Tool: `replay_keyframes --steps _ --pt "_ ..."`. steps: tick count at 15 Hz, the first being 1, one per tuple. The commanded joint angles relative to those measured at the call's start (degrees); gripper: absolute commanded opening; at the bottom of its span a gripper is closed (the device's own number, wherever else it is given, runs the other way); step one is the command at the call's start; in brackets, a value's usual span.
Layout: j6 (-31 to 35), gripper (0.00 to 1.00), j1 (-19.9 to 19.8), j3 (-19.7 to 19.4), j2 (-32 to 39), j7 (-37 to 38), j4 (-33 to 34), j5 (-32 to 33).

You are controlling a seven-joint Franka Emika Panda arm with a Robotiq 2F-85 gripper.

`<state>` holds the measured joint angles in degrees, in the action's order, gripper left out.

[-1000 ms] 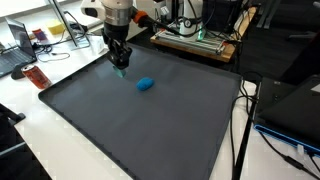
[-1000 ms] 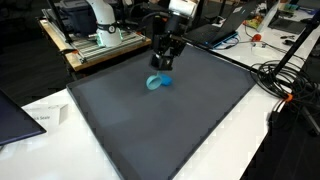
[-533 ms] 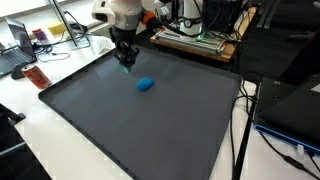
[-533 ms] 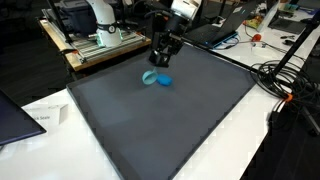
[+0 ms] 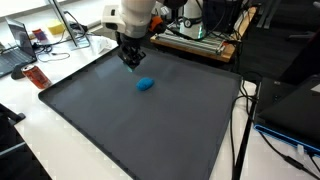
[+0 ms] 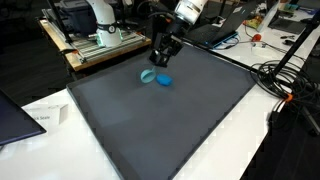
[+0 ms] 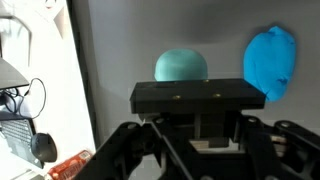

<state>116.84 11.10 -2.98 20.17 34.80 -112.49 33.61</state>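
Right now, claw: your gripper points down at a slant over the far part of the mat, with its fingers pressed in on the teal piece.
Teal piece: a small rounded thing, pinched at the fingertips. In the wrist view it shows as a dome just past the black crossbar of the gripper. In an exterior view it sits at the very tip of the fingers.
Height of the teal piece: it hangs above the mat, but you cannot tell from these views how far above.
Blue lump: a brighter blue blob lying loose on the mat, near the teal piece but apart from it. In the wrist view it lies to the right of the dome, and the fingers do not touch it.
Mat: a large dark grey sheet covering most of the white table. Of all that the pictures show, only the blue lump lies on it.
Arm: the white wrist stands above the gripper, reaching in from the far edge.
Surroundings: a red can-like thing sits off the mat on the table, and a laptop corner and cables lie at the sides.
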Motion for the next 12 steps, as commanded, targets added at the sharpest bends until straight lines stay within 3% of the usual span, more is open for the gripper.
replay_keyframes --steps 1,7,12 --pt "-5.7 0.28 2.3 0.2 4.2 4.0 3.8 3.0" --pt "-11.8 0.28 4.9 0.6 6.5 6.3 8.4 6.8" --pt "-13.7 0.28 4.3 2.5 7.0 4.1 13.4 5.4"
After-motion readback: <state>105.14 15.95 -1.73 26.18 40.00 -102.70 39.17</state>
